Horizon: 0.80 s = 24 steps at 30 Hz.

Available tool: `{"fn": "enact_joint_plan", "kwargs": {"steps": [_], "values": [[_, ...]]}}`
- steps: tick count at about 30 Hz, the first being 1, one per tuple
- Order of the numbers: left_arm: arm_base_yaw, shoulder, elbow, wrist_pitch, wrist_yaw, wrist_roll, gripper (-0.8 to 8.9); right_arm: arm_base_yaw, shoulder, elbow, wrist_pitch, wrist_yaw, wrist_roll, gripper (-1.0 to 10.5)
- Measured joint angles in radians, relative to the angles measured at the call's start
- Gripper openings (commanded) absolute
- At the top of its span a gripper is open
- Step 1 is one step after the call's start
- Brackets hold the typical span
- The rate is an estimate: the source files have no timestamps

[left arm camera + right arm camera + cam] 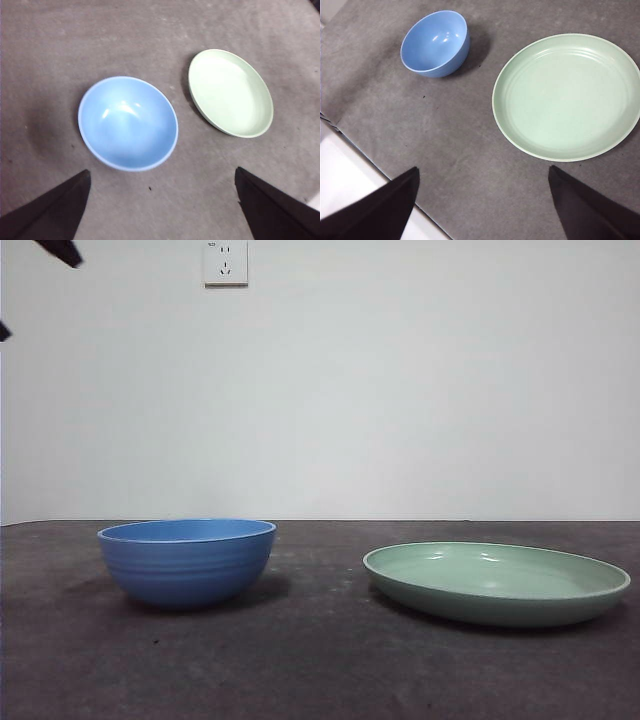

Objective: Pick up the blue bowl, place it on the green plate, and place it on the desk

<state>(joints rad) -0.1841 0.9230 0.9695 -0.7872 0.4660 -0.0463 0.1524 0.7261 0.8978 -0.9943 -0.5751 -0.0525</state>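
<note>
The bowl [187, 562] stands upright on the desk [320, 670], to the left in the front view. The plate [497, 583] lies flat on the desk to the right of it, well apart from the bowl, with bare desk between them. Neither one holds anything, and neither touches the other. Behind both, the desk ends at a wall [400, 390], where a socket [225, 262] sits high up, above and a little right of the bowl. Both tools hang above the desk, the left tool [160, 200] nearer the bowl, the right tool [482, 200] nearer the plate.
</note>
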Motion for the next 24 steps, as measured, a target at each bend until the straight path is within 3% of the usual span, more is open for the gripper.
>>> {"fn": "enact_joint_plan", "kwargs": {"steps": [13,24], "values": [[-0.096,0.412,0.19,0.031,-0.256,0.003,4.63,0.0,0.0,0.0,0.0,0.0,0.0,4.1],[-0.1,0.648,0.191,0.111,-0.262,0.003,4.63,0.0,0.0,0.0,0.006,0.0,0.0,4.1]]}}
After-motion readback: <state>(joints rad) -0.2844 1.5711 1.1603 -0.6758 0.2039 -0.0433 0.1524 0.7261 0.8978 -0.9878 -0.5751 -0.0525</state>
